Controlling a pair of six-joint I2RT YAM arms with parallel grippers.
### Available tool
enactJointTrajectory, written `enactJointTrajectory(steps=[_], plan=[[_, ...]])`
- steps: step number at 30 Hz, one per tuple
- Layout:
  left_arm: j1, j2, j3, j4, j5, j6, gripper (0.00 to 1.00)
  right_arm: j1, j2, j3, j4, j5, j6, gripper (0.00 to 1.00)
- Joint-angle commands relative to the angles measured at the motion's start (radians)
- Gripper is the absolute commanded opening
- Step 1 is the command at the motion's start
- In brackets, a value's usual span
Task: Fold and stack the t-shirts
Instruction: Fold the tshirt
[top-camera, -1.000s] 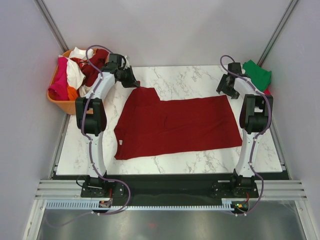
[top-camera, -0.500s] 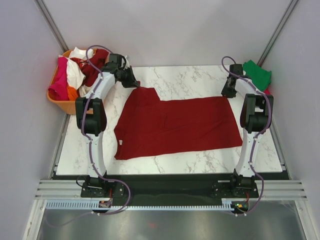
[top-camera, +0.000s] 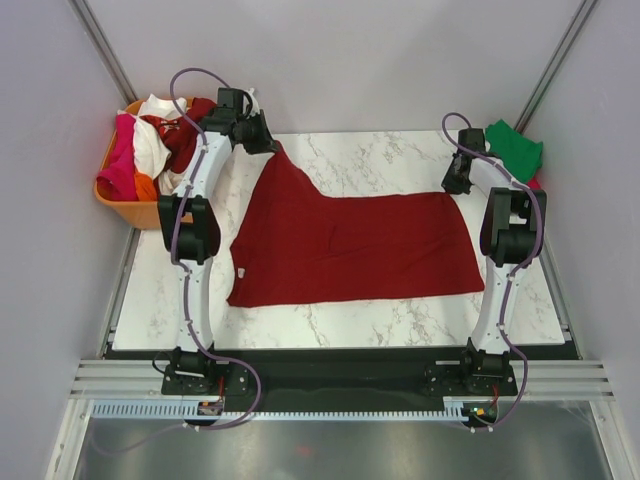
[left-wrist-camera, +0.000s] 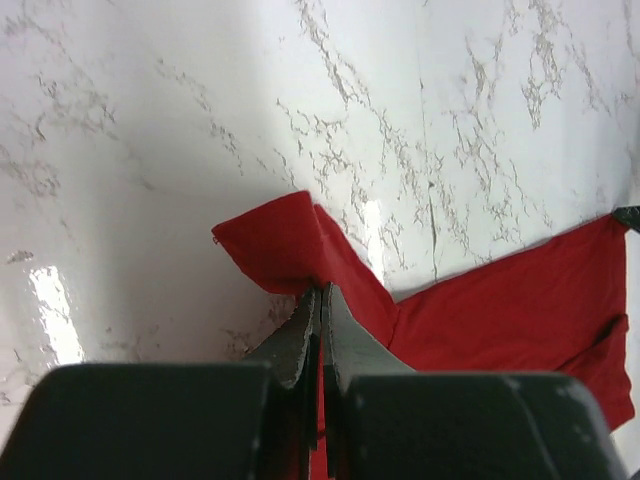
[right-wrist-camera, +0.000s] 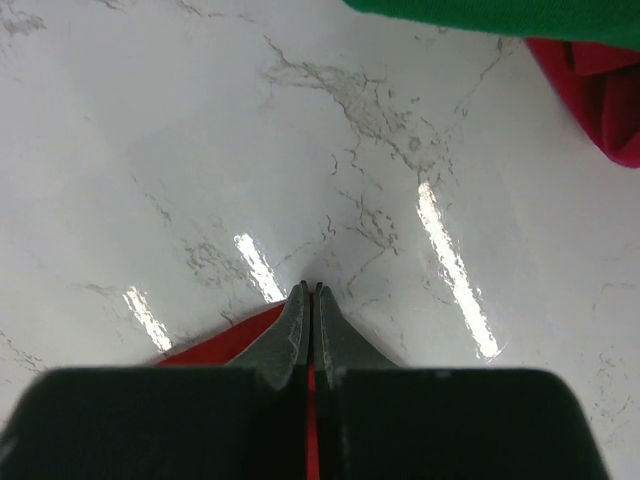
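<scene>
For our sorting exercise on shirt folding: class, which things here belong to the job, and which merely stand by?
Job:
- dark red t-shirt, pinched by left gripper and right gripper
- green t-shirt
- heaped t-shirts

Standing by:
- orange basket
- marble table

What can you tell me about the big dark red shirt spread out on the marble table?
The dark red soft cloth t-shirt lies spread mostly flat on the white marble table, wider than it is deep, with a few faint creases. Its far left corner, by a short sleeve, is drawn out to a point and pinched in the shut left tool. The shut right tool pinches its far right corner.
</scene>
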Motion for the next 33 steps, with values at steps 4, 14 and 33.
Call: enactJointTrajectory(steps=[4, 14, 33], plan=[[-0.001, 0.03, 0.108, -0.019, -0.019, 0.079, 0.02, -0.021, -0.013, 0.067, -0.02, -0.043, -0.015, 0.0], [-0.004, -0.186, -0.168, -0.022, 0.053, 0.125, 0.02, -0.021, -0.167, -0.039, -0.019, -0.108, -0.018, 0.0], [-0.018, -0.777, -0.829, -0.019, -0.012, 0.141, 0.02, -0.021, -0.638, -0.508, 0.009, -0.154, -0.004, 0.0]])
